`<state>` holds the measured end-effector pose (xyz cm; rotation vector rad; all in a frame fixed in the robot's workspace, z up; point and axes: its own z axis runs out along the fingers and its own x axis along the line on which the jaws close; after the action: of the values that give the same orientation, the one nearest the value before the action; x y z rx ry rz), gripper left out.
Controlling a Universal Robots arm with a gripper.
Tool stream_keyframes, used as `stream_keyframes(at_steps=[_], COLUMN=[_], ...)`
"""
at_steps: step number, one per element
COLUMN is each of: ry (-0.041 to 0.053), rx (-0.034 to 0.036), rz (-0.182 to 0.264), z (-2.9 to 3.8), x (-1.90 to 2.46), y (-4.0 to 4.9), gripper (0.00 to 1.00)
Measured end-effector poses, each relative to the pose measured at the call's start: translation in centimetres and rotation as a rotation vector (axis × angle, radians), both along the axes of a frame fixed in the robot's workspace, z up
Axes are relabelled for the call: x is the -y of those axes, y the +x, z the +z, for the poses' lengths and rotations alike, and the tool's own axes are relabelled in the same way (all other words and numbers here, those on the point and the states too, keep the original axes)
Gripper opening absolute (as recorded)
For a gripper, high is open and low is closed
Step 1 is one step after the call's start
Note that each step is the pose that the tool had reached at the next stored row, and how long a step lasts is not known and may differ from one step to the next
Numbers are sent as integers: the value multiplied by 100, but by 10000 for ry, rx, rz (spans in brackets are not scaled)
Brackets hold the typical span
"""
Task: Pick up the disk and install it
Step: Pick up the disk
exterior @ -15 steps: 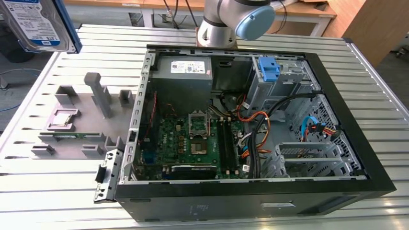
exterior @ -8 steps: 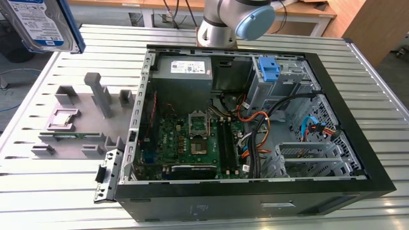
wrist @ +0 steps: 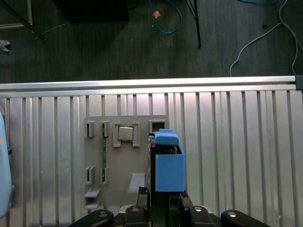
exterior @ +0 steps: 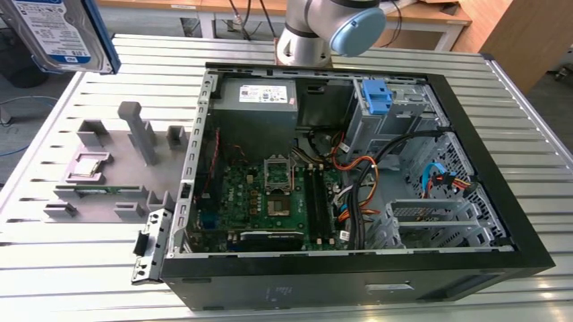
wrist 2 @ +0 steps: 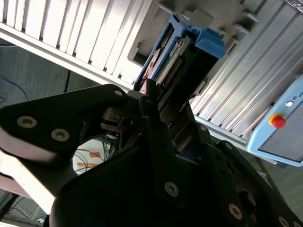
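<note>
Blue-railed disk (wrist: 168,165) held above grey fixture (wrist: 124,166), seemingly clamped edgewise in the closed gripper (wrist: 162,195)

— What does the arm (exterior: 309,41) look like in the exterior view?
— It has a rounded, silver-grey joint housing, smooth and tubular, with a pale blue cap (exterior: 358,28) closing one end.
— And the end effector (wrist 2: 163,101)?
— It's matte black in both wrist views. In the second wrist view it is built of broad, flat plates with rounded corners, stacked like linkage bars.
— Any fasteners?
— Yes, round silver screws (wrist 2: 27,122) are set into the plates: two sit side by side on one bar, and others are spaced along the rest.
— And the first wrist view?
— It shows the same black bars with curved outlines, each with a small pale screw head near its end.
</note>
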<state>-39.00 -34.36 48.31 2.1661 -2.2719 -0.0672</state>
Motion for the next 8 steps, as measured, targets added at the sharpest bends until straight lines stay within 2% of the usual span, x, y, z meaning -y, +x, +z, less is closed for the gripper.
stream_keyframes(at_steps=[8], ry=[0], rx=[0], rz=[0], z=[108], x=[0], y=[0], gripper=[35])
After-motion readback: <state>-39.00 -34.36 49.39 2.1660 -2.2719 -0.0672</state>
